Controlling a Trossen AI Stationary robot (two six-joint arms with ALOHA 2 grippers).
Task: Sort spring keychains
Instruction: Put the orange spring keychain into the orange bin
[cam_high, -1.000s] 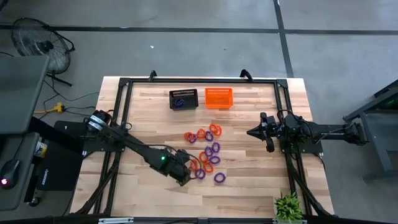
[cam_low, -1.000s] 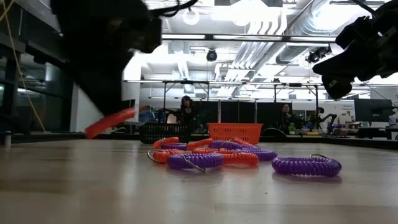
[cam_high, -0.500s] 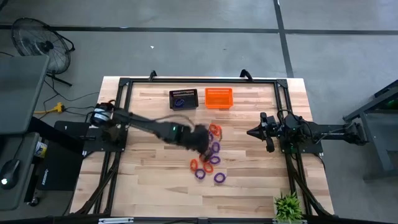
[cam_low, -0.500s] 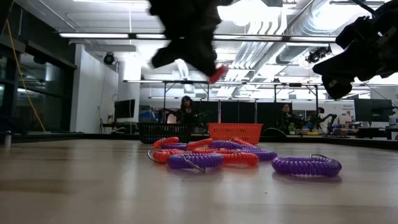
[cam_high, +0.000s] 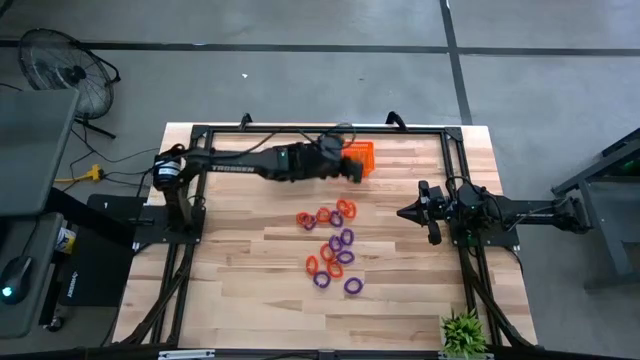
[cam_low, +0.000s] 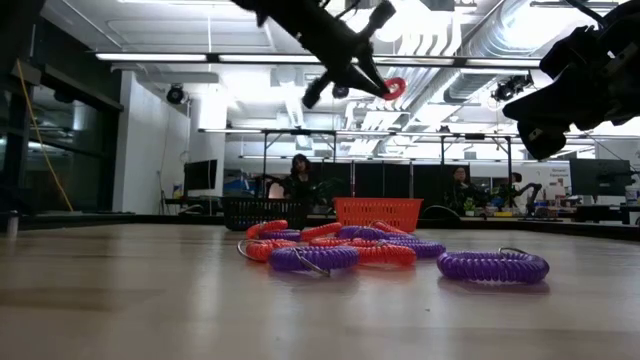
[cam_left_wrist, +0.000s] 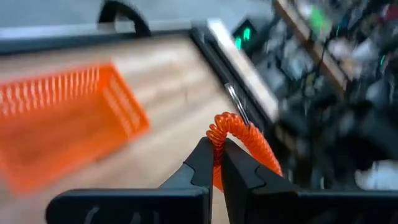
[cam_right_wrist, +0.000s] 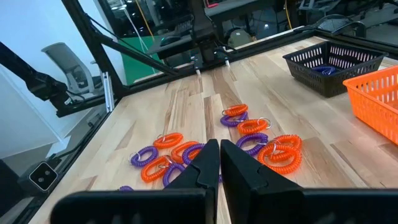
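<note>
While the right gripper (cam_high: 404, 212) waits shut at three o'clock, the left gripper (cam_left_wrist: 216, 163) pinches an orange keychain (cam_left_wrist: 241, 138) above the orange basket (cam_left_wrist: 59, 121).

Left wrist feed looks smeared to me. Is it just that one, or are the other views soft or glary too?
Left wrist view: motion-blurred, the orange basket and room streaked, though the orange keychain in the left end effector reads clearly. Low view: bright ceiling lights silhouette both arms; the keychain pile stays sharp. High view: evenly lit, no glare. Right wrist view: crisp on the purple keychains.
</note>
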